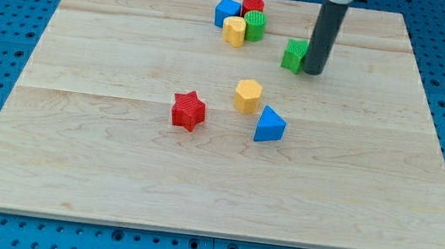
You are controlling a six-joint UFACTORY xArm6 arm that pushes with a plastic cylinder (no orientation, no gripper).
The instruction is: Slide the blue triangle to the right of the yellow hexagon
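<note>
The blue triangle (270, 125) lies on the wooden board just below and to the right of the yellow hexagon (248, 95), nearly touching it. My tip (311, 71) stands above and to the right of both, pressed against the right side of a green block (295, 55). The rod rises from the tip to the view's top edge.
A red star (189, 110) lies left of the blue triangle. A cluster at the view's top holds a blue block (226, 12), a red cylinder (252, 7), a green cylinder (255, 26) and a yellow block (234, 31). The board's edge (209, 232) borders blue pegboard.
</note>
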